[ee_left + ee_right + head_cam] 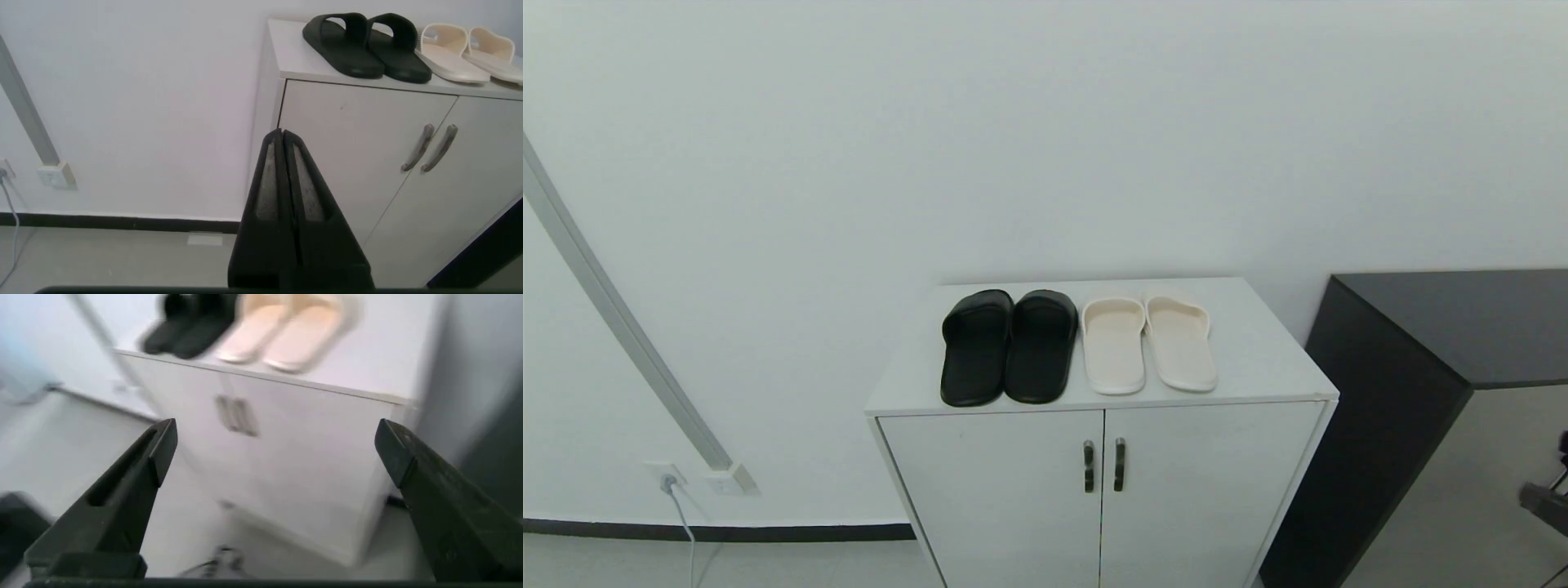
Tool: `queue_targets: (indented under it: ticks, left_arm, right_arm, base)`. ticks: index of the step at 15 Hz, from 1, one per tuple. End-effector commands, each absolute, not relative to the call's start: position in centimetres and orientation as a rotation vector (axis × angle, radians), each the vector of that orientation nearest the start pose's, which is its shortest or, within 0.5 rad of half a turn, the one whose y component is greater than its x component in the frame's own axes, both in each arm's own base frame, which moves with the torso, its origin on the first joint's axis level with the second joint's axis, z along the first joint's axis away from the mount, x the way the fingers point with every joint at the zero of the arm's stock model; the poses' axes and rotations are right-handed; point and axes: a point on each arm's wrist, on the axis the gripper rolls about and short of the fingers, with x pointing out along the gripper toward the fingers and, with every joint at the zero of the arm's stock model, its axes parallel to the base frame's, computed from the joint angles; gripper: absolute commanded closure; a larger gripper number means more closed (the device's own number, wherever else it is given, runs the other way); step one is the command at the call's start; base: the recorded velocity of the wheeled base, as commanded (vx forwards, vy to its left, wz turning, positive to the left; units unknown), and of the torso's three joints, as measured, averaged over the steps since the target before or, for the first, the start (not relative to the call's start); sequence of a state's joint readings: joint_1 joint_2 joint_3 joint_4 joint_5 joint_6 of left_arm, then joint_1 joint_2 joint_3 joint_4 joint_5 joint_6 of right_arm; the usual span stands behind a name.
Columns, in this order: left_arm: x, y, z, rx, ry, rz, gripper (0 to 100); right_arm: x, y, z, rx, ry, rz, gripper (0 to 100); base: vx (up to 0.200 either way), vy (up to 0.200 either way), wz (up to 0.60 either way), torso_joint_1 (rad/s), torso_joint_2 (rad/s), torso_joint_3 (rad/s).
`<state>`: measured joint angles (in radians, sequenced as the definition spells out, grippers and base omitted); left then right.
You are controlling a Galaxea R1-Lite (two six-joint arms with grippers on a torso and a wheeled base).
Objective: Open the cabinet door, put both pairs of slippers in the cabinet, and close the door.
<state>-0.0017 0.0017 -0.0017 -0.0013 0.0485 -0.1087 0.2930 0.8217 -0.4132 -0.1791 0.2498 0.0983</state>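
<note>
- Head view, white cabinet: stands against the wall, both doors shut, so the opening step is judged not yet begun.
- Door handles: left handle and right handle, dark vertical bars just beside each other at the centre seam.
- Black slippers: a pair on the cabinet top, left of centre, heels near the front edge.
- Cream slippers: a pair just beside the black ones, on the right, also close to the front edge.
- Left gripper: jaws pressed fully together with nothing between them, low and off the cabinet's left corner.
- Right gripper: jaws spread wide and empty, facing the cabinet front from well apart.
- Black side unit: stands near the cabinet's right flank.
- Risk, handles: they sit so close together that a wide grip could likely catch both bars and jam the doors against each other.
- Risk, slippers: a jolt or sharp tug on a door could likely shake the pairs off the front edge.
- Risk, clearance: the black side unit may crowd the right arm as the right door swings.
</note>
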Motion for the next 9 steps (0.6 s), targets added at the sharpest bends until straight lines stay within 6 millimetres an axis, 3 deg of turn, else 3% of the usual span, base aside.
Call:
queue_targets:
  ticks: [1,3,8,9]
  left_arm:
    - [-2.3,0.1,7.6,-0.109,-0.003,0.048,100]
    - [-2.3,0.1,7.6,-0.109,-0.003,0.048,100]
    - [-2.3,0.1,7.6,-0.109,-0.003,0.046,100]
    - [-2.3,0.1,7.6,-0.109,-0.003,0.046,100]
  right_arm:
    - [14.4,9.2,21.5,0.185,0.381,0.647,0]
    - [16.6,12.1,22.1,0.172,0.379,0.649,0]
    - [22.5,19.0,21.0,0.145,0.350,0.469,0]
    - [23.2,19.6,20.9,0.146,0.341,0.447,0]
  base:
    - [0.000,0.000,0.00,0.000,0.00,0.000]
    - [0.000,0.000,0.00,0.000,0.00,0.000]
    - [0.000,0.000,0.00,0.000,0.00,0.000]
    - [0.000,0.000,0.00,0.000,0.00,0.000]
